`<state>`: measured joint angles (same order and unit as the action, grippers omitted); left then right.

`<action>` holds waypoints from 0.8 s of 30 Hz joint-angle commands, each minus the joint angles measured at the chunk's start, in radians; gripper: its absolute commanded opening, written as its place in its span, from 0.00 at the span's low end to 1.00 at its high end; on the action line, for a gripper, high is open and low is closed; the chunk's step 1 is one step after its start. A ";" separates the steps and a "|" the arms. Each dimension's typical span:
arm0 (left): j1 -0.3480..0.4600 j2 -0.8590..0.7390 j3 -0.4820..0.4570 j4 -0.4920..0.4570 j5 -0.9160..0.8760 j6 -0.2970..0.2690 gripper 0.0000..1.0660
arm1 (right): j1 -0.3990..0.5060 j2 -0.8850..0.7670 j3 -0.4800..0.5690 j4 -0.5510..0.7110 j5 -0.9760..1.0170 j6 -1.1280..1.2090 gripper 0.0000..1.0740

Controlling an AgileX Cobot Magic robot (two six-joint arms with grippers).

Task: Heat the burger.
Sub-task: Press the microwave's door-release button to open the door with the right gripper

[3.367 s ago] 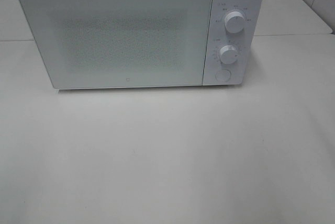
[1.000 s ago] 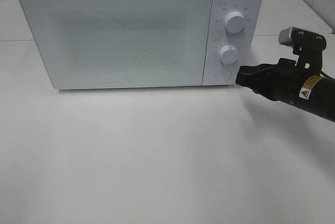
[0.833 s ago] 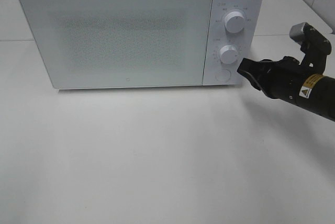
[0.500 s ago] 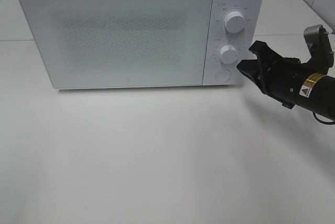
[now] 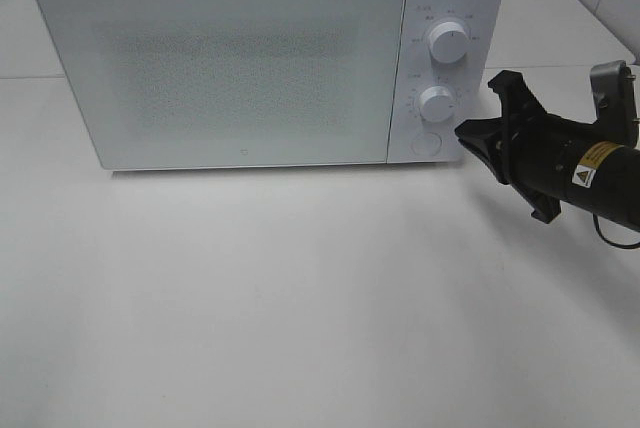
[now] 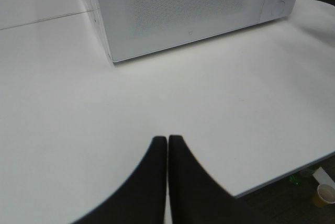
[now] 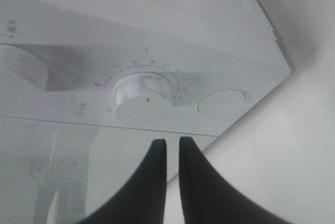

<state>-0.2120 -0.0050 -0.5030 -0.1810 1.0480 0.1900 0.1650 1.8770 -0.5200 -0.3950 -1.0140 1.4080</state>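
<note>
The burger shows in none of the views, so where it lies, which way it points and its long axis cannot be told. The only place that could hide it is the white microwave point(image 5: 230, 68), which stands toward the far edge of the bench point(image 5: 300, 298). Its door point(image 5: 220, 63) is shut, and nothing can be made out behind the speckled panel. The right arm comes in low over the bench's right edge, its black forearm nearly level and aimed at the control panel on the microwave's right end. The wrist is rolled so that the black flange behind the fingers stands slanted, and a yellow label point(image 5: 590, 156) faces up. The right gripper point(image 5: 465, 135) sits just beside the panel, at a height between the lower dial point(image 5: 438, 104) and the round button point(image 5: 427, 144), with the upper dial point(image 5: 447, 43) well above it. Whether it touches the panel cannot be told. In the right wrist view its fingertips point(image 7: 158, 143) are drawn nearly together with only a thin slit between them, holding nothing, close to the lower dial. The left gripper point(image 6: 167, 138) has its fingers pressed together and empty, over the near part of the bench, well apart from the microwave.
</note>
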 commanded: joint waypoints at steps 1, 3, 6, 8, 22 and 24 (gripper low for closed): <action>0.000 -0.017 0.003 -0.007 -0.010 -0.004 0.00 | 0.002 -0.003 -0.005 0.022 0.011 0.029 0.05; 0.000 -0.017 0.003 -0.007 -0.010 -0.004 0.00 | 0.023 -0.003 -0.005 0.060 0.014 0.028 0.05; 0.000 -0.017 0.003 -0.007 -0.010 -0.004 0.00 | 0.072 -0.003 -0.005 0.135 0.013 0.013 0.05; 0.000 -0.017 0.003 -0.007 -0.010 -0.004 0.00 | 0.102 -0.003 -0.005 0.195 0.012 -0.011 0.05; 0.000 -0.017 0.003 -0.007 -0.010 -0.004 0.00 | 0.125 -0.003 -0.099 0.236 0.167 -0.051 0.05; 0.000 -0.017 0.003 -0.007 -0.010 -0.004 0.00 | 0.125 -0.002 -0.113 0.254 0.208 -0.047 0.05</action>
<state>-0.2120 -0.0050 -0.5030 -0.1810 1.0480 0.1900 0.2850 1.8770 -0.6160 -0.1450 -0.8450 1.3780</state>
